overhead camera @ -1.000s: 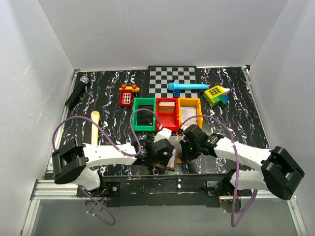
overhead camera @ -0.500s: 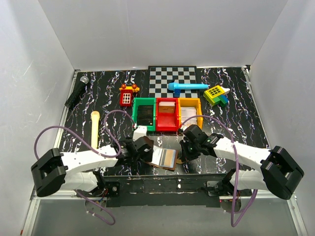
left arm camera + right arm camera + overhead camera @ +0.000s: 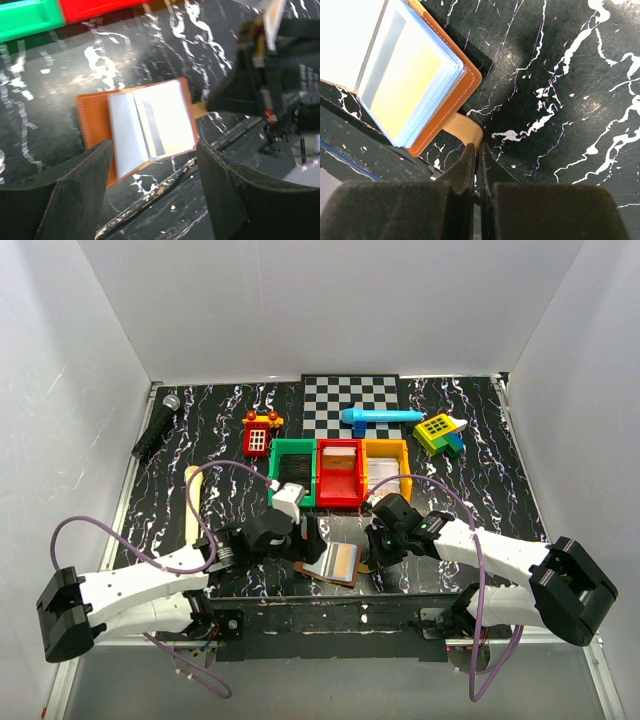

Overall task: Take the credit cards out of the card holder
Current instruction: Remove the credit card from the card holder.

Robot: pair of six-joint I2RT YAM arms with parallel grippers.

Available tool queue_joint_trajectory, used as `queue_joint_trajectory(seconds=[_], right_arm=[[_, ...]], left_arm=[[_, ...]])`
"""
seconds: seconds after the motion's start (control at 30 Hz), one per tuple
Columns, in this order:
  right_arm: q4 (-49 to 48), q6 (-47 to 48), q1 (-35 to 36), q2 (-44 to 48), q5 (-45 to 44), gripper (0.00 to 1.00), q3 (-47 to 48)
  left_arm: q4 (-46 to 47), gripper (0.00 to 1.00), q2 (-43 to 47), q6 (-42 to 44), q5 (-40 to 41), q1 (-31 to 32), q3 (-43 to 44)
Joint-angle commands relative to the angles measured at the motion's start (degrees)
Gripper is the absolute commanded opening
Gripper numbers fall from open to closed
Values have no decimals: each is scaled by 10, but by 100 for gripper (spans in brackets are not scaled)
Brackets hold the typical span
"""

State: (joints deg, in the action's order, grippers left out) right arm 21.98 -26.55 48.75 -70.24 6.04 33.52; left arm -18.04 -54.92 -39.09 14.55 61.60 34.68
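The card holder (image 3: 336,562) lies open like a book near the table's front edge, with a brown cover and pale sleeves. The left wrist view shows it (image 3: 140,127) from above. The right wrist view shows it (image 3: 420,75) with a yellowish card (image 3: 415,87) in a sleeve. My right gripper (image 3: 477,146) is shut on the holder's tan strap (image 3: 465,131), at the holder's right side (image 3: 372,558). My left gripper (image 3: 305,540) is open and empty, just left of and above the holder, with its fingers (image 3: 75,195) spread wide.
Green (image 3: 292,470), red (image 3: 340,472) and orange (image 3: 386,468) bins stand in a row behind the holder. A checkerboard (image 3: 350,400), a blue toy (image 3: 380,417), a red toy (image 3: 260,433), a yellow-green toy (image 3: 438,432), a microphone (image 3: 156,426) and a wooden stick (image 3: 192,502) lie farther off.
My left arm has moved up, above the card holder, which still lies open. The right arm has not moved.
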Motion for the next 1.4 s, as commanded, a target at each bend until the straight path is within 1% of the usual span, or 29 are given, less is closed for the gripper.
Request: queue_joint_trajectory(seconds=[0.0,0.17,0.4,0.63,1.0,1.37], right_arm=[[-10,4,-1,6,5,1,8],[-7,4,-1,7,5,1,9],[-9,4,-1,6,5,1,7],[-10,4,-1,4,5,1,8],[-10,4,-1,2,5,1,7],[-10,4,-1,2,6,1,8]], left_arm=[[67,66,-59,52,-63,41,43],[29,65,-173,71,-29,73,90],[-12,68,-256,78,29,105,134],[-23,71,-294,72,41,112,153],[-37,73,-334,55,51,120,171],[-54,75,-350,39,67,127,184]])
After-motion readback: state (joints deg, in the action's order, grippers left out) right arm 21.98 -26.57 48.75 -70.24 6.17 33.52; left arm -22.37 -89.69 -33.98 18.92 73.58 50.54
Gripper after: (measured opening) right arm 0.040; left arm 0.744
